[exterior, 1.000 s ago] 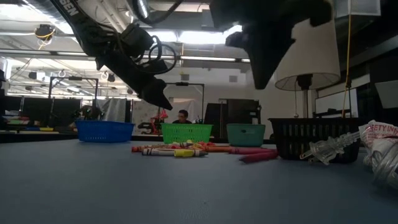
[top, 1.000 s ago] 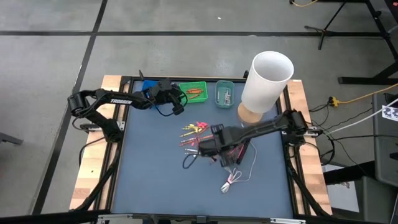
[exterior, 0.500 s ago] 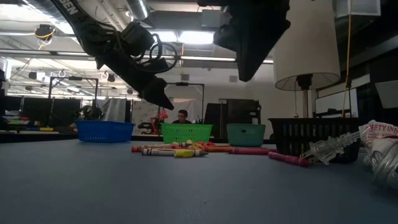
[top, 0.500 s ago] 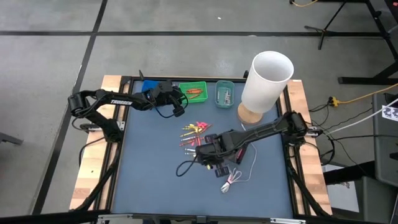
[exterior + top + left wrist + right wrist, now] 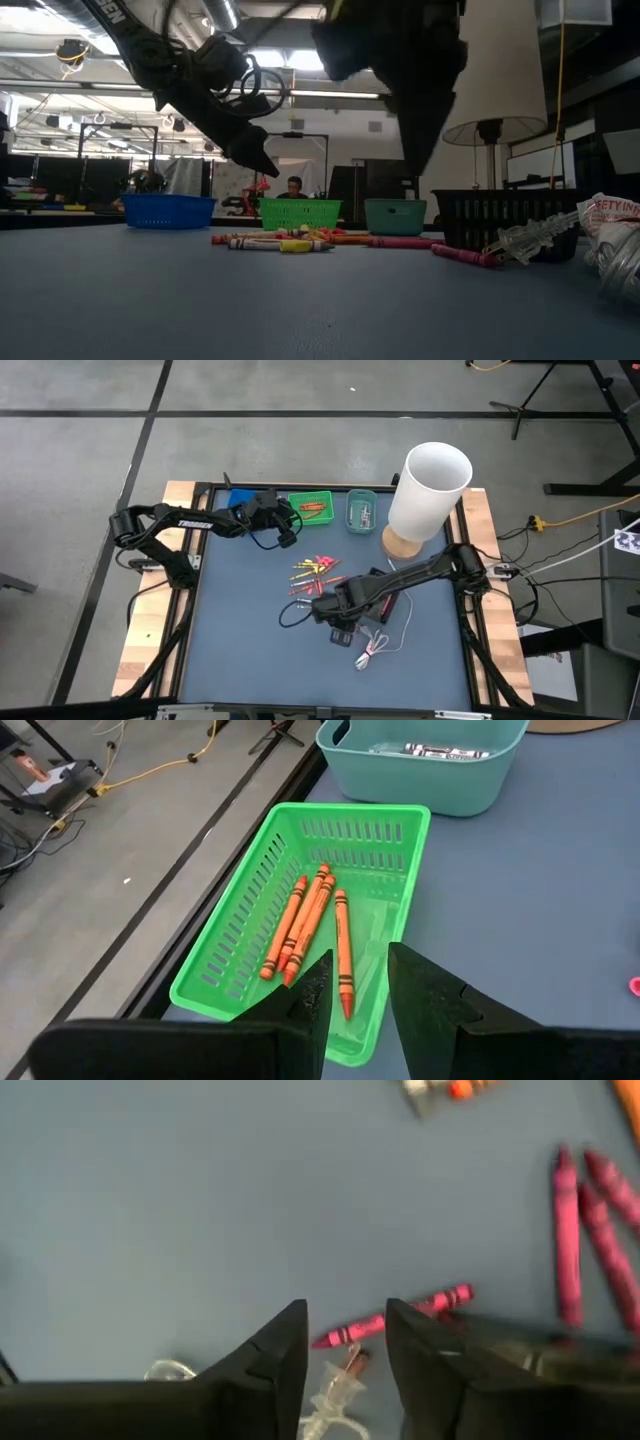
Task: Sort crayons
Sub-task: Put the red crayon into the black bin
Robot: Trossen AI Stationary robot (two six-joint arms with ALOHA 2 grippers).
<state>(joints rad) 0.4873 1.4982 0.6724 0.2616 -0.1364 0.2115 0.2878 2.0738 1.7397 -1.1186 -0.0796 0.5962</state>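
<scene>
My right gripper (image 5: 345, 1342) is hanging spread and empty over a pink crayon (image 5: 392, 1316) on the mat, white cable (image 5: 325, 1400) partly cut off | loose crayons (image 5: 312, 572) are lying mid-table, colours hard to separate | my left gripper (image 5: 357, 982) is hovering spread over the green basket (image 5: 400, 821), orange crayons (image 5: 310, 925) inside.

The blue-grey table (image 5: 240, 640) carries loose crayons (image 5: 312, 570) mid-surface; three small trays (image 5: 310, 507) (blue, green, teal) line its far edge.

Two dark arms, white lettering on the left, looped black cables.
</scene>
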